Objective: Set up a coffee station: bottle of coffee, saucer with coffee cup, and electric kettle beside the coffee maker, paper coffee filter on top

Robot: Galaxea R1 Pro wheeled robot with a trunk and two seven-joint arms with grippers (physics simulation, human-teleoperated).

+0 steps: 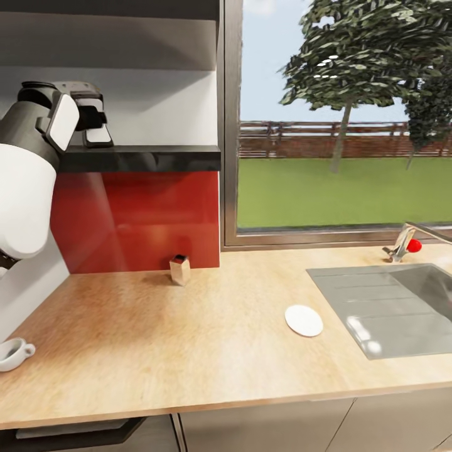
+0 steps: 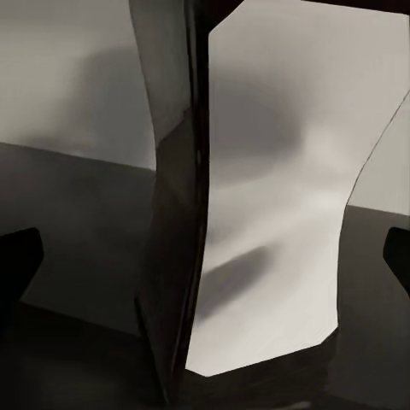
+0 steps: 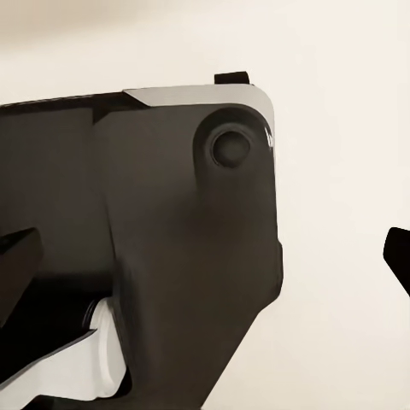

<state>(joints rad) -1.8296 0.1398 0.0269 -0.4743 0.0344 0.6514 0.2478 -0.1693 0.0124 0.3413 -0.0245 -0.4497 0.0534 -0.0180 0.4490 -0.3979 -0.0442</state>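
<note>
Two arms belong to the robot, and the left one is raised at the left of the head view, its gripper reaching onto the dark kitchen shelf above the red backsplash. In the left wrist view a tall, faceted object with dark and pale sides stands on the shelf between the fingertips, which sit wide apart at either side of it without touching; whether this is the bottle of coffee cannot be told. The right wrist view shows dark robot body parts against a pale wall, with that gripper's fingers spread apart. On the wooden countertop, a small tan box with a dark top stands near the backsplash. The white saucer lies just left of the steel sink, and the coffee cup sits at the far left edge, well apart from the saucer. A faucet with a red knob stands behind the sink below the window.
</note>
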